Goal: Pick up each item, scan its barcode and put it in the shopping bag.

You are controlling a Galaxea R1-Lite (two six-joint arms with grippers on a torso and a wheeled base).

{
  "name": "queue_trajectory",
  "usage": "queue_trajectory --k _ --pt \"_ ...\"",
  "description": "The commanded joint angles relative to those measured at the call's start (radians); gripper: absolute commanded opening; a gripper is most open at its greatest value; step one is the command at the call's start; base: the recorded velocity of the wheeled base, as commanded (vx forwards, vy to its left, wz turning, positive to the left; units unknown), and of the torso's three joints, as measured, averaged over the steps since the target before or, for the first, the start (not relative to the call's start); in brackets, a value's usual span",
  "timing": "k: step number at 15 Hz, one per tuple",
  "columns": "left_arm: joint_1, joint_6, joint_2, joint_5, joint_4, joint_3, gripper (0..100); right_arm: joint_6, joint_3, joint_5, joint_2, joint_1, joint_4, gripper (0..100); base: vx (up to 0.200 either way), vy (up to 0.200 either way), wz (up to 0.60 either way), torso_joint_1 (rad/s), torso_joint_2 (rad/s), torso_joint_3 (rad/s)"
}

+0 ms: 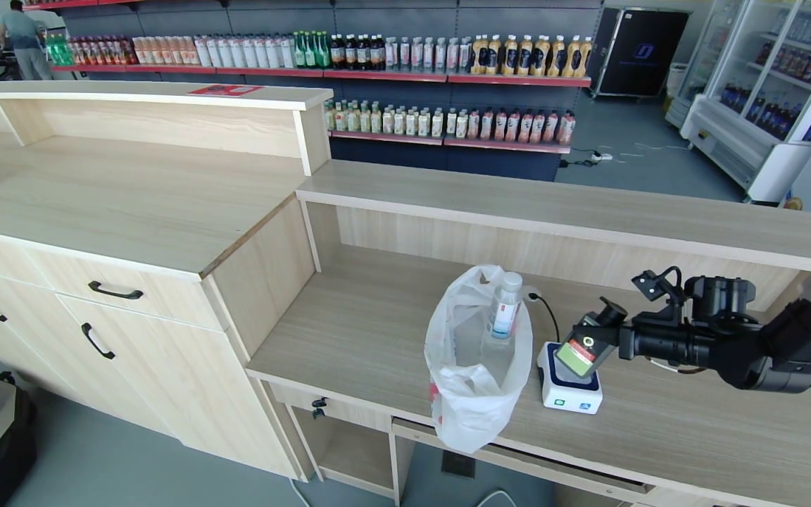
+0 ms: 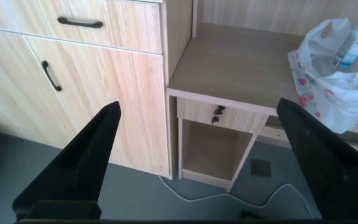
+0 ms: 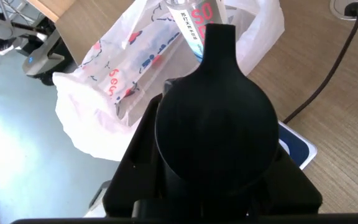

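left claw [image 2: 199,106]: fingers [image 2: 73,174] spread wide apart, nothing between them; hangs low off the bench front, over the floor by the cupboard doors.
scanner [image 1: 569,391]: white with blue top, on bench [image 1: 694,429]; top partly covered by the held packet.
right claw [image 1: 594,336]: clamped on small green-red packet [image 1: 579,354]; arm comes in level from the right, packet tilted just above scanner.
hidden: in the right wrist view, packet's own round black end blocks the rest of it and most of scanner.
shopping bag [image 1: 472,384]: white plastic, mouth open, just left of scanner.
bottle [image 1: 505,305]: upright in bag; lower half veiled by plastic.
cable [image 1: 552,317]: black, behind scanner.
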Motion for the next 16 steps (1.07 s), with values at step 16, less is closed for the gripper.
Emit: queue_trajectory --k 16 --pt "0.0 0.0 0.0 0.0 0.0 0.0 100 -0.005 -0.052 -0.004 0.055 0.022 -0.004 0 0.0 0.0 0.0 0.0 0.0 0.0"
